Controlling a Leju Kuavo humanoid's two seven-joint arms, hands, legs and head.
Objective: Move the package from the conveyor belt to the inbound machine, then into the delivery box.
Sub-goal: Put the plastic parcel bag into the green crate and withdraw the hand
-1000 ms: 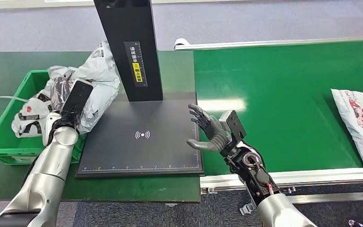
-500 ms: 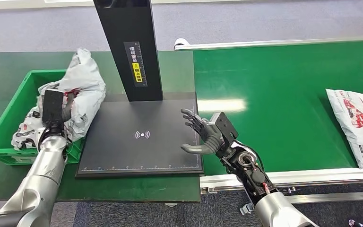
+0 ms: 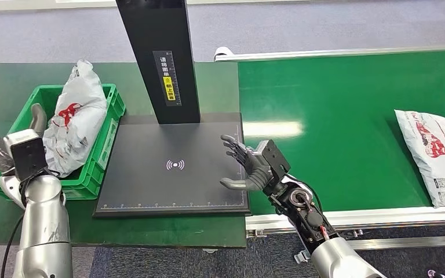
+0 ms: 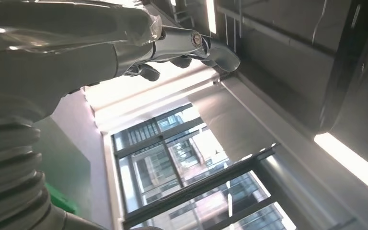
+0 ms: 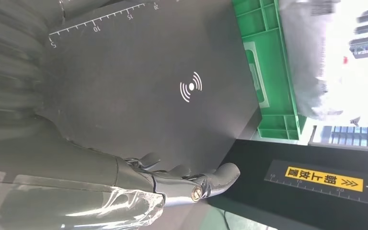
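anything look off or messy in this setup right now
One thing: the package in the green delivery box is not lying flat. It stands on end, its top poking well above the rim. The package on the conveyor belt lies flat, and the scanner plate is bare.

Parcel-sorting station, green conveyor belt (image 3: 347,121), black scanning platform (image 3: 174,168), green crate (image 3: 107,139)

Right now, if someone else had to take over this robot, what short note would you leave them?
Left robot hand: empty, fingers apart, raised beside the green box.
Right robot hand: open, empty, over the edge of the black scanner plate.
Done: one package sits in the green box.
Left: another package lies on the conveyor belt, far right; it has yet to go to the scanner plate, then the box.
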